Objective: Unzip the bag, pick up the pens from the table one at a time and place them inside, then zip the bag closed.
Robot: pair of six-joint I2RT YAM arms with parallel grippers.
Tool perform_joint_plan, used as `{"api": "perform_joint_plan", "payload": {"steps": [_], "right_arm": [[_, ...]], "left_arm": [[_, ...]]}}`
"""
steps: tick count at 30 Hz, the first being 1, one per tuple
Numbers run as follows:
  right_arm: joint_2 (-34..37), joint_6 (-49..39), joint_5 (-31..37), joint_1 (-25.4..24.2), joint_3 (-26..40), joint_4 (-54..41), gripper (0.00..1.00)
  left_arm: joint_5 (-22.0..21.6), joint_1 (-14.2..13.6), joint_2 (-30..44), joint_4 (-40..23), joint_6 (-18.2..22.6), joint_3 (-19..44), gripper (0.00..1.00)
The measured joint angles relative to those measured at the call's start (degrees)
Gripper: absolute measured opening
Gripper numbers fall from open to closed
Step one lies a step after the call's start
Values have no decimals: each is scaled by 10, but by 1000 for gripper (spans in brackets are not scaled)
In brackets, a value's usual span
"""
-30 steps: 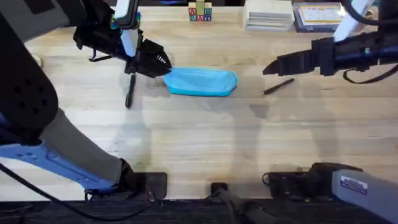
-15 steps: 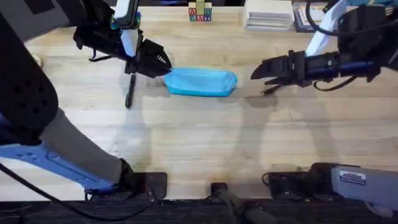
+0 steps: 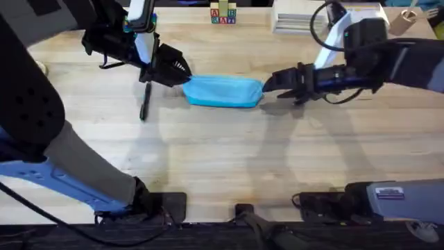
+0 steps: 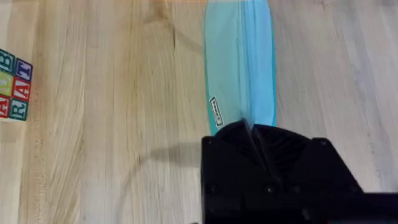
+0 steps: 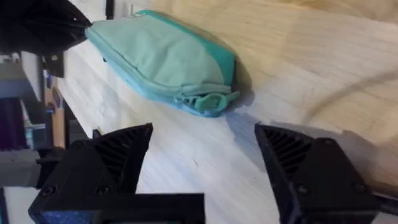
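Still zipped: bag (image 3: 223,91) lying lengthwise on the surface (image 3: 229,160), just above centre. Left claw (image 3: 182,71) clamped on its 9 o'clock end. Right claw (image 3: 267,83) spread wide beside the 3 o'clock end; best centred on the zipper pull (image 5: 208,101), pinched, then drawn toward 9 o'clock.

Small lettered toy blocks (image 3: 223,14) are sitting at the far edge, stacked in two rows, and in the left wrist view the blocks (image 4: 13,84) are showing letters in red, blue and green. A stack of pale flat boxes (image 3: 298,17) is lying farther along that edge, with a printed box (image 3: 355,19) lying just beside it
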Motion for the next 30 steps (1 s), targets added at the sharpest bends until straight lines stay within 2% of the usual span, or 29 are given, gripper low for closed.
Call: {"api": "perform_joint_plan", "payload": {"steps": [8,23,30], "right_arm": [[54,88,-3,18,0,76,997],[54,183,-7,22,-1,133,997],[54,221,-7,43,-1,149,996]], "left_arm": [[0,0,0,0,0,0,41],[0,0,0,2,0,0,42],[0,0,0,1,0,0,41]]}}
